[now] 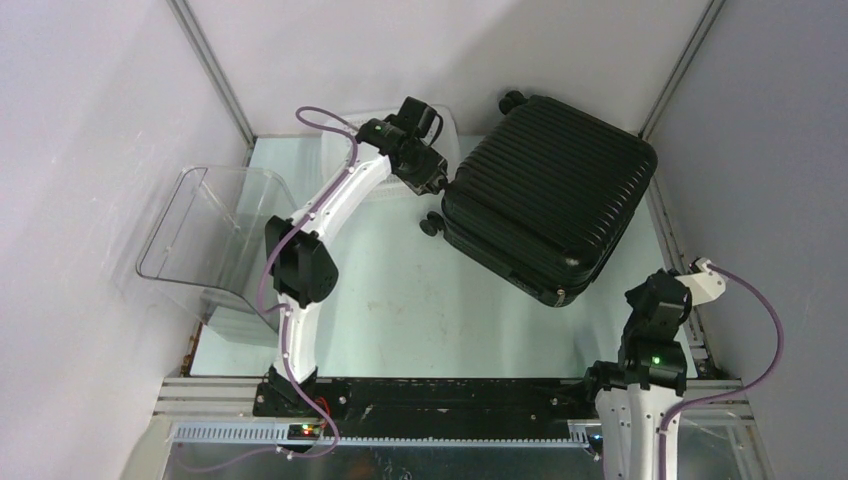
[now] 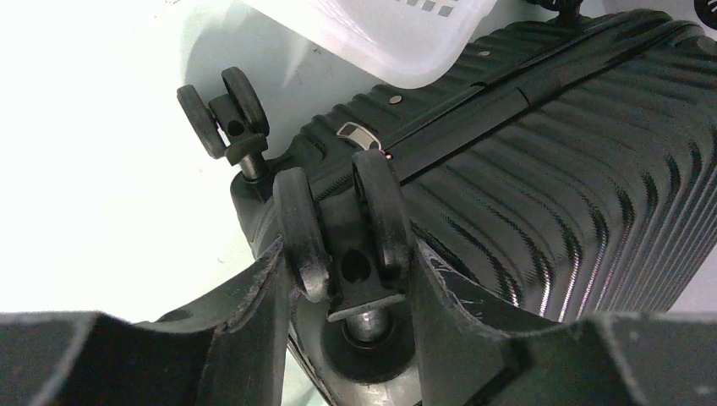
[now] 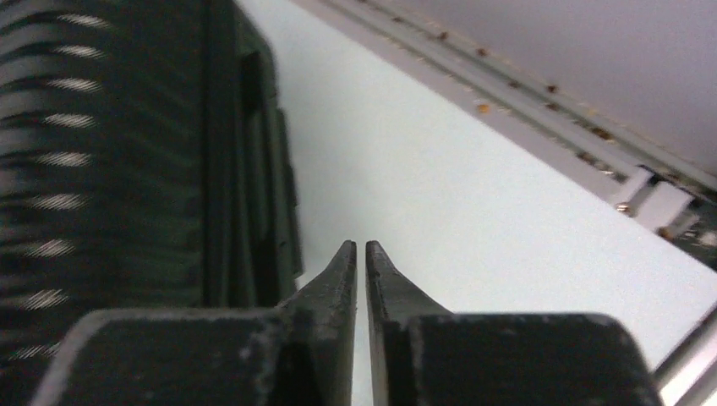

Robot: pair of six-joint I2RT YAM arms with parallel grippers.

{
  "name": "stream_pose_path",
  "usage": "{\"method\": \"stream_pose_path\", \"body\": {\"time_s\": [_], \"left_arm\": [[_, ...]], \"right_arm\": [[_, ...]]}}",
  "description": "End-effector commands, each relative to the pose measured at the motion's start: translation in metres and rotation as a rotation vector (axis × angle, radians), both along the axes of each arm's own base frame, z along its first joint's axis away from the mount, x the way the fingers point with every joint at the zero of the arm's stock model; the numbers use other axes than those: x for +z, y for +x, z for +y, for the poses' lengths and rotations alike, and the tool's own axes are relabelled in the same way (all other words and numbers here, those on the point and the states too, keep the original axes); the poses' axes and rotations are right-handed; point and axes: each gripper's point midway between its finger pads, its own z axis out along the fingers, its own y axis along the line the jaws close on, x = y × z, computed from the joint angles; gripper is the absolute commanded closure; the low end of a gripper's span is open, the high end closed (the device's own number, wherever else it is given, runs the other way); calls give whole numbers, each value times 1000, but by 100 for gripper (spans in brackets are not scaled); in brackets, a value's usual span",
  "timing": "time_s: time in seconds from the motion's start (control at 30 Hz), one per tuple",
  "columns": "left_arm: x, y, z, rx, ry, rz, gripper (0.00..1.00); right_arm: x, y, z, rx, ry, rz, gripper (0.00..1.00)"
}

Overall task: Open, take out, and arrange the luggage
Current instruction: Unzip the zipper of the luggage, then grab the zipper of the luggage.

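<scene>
The luggage [image 1: 550, 195] is a closed black ribbed suitcase lying flat and turned at an angle on the table's far right half. My left gripper [image 1: 437, 182] is at its left corner. In the left wrist view the gripper [image 2: 348, 275] is shut on a double caster wheel [image 2: 342, 224] of the luggage [image 2: 575, 169], one finger [image 2: 262, 296] on each side of it. A second wheel [image 2: 224, 114] sticks out to the left. My right gripper [image 3: 360, 247] is shut and empty, just right of the suitcase's side [image 3: 127, 152], over bare table.
A white perforated basket [image 2: 397, 34] stands behind the suitcase's left corner, partly hidden by my left arm in the top view [image 1: 450, 130]. A clear plastic bin [image 1: 215, 235] stands at the left edge. A metal rail [image 3: 541, 118] borders the table's right side.
</scene>
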Motion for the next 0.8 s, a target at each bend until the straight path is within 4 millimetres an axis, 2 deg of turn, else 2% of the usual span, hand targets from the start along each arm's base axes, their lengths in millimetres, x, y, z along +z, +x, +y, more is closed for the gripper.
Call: {"method": "stream_pose_path", "body": {"time_s": [0.0, 0.07, 0.23, 0.33, 0.37, 0.47, 0.53, 0.57, 0.67, 0.7, 0.73, 0.77], "left_arm": [[31, 10, -5, -31, -26, -109, 100], [31, 8, -12, -45, -49, -106, 100], [33, 1, -33, -72, -125, -85, 100], [39, -1, -44, -79, -176, -83, 100], [41, -3, -47, -82, -191, -78, 100], [49, -3, -49, -87, -211, -93, 100], [52, -2, -47, -85, -205, -100, 100], [53, -2, -47, -87, -201, -103, 100], [55, -3, -46, -91, -197, -109, 100], [55, -3, -45, -93, -193, -109, 100], [54, -3, -45, -93, -189, -107, 100], [54, -4, -44, -94, -188, -106, 100]], "right_arm": [[20, 6, 50, 212, 182, -80, 81], [5, -3, 66, 260, 258, -20, 72], [8, 1, 97, 399, 324, -38, 60], [9, 7, 107, 454, 300, -56, 56], [11, 7, 117, 509, 285, -67, 54], [11, 12, 129, 586, 224, -115, 53], [6, 12, 146, 653, 215, -116, 52], [3, 13, 144, 638, 204, -115, 53], [-10, 14, 160, 680, 195, -82, 53], [-14, 15, 157, 653, 186, -75, 53], [-17, 13, 164, 682, 181, -62, 53], [-19, 14, 163, 666, 165, -65, 52]]}}
